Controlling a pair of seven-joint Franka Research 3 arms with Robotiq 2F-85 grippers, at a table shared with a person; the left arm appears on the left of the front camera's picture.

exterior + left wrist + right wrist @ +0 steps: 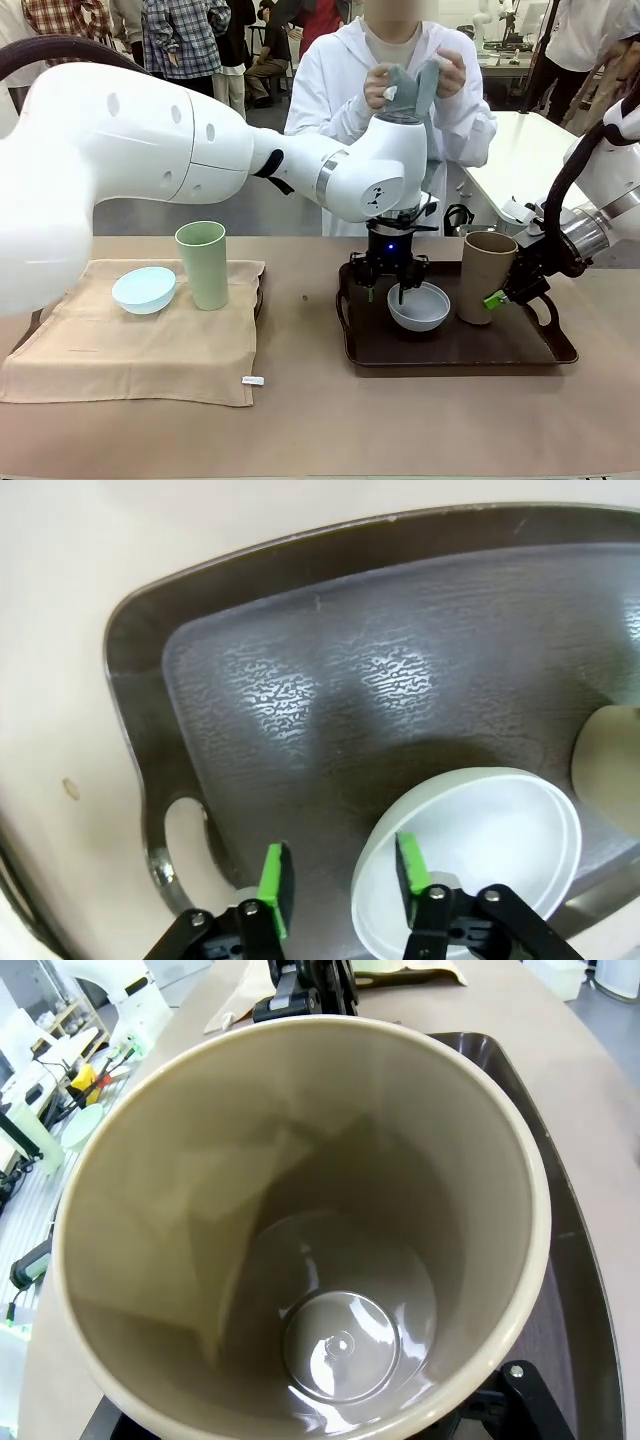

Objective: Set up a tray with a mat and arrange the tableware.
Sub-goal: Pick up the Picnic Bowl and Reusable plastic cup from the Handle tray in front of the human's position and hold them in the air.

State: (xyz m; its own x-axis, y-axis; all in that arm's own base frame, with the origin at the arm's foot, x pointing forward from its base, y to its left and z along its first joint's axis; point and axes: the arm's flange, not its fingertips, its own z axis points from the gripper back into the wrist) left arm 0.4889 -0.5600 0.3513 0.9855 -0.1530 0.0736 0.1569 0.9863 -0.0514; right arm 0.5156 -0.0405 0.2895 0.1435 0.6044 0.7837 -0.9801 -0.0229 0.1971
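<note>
Front view: the left gripper (392, 288) hangs over the white-grey bowl (420, 310) on the dark tray (450, 350), whose front strip lies bare up to the rim. The right gripper (498, 296) seems clamped on the tall tan-brown cup (487, 272) beside the bowl. The pale blue bowl (144, 290) and tall pale green cup (201, 265) stand on the beige mat (120, 350), whose white tag (253, 380) is too small to read. Left wrist view: green pads (275, 880) spread apart, astride the bowl's rim. Right wrist view: the cup's open mouth, the tray's edge just beside it
</note>
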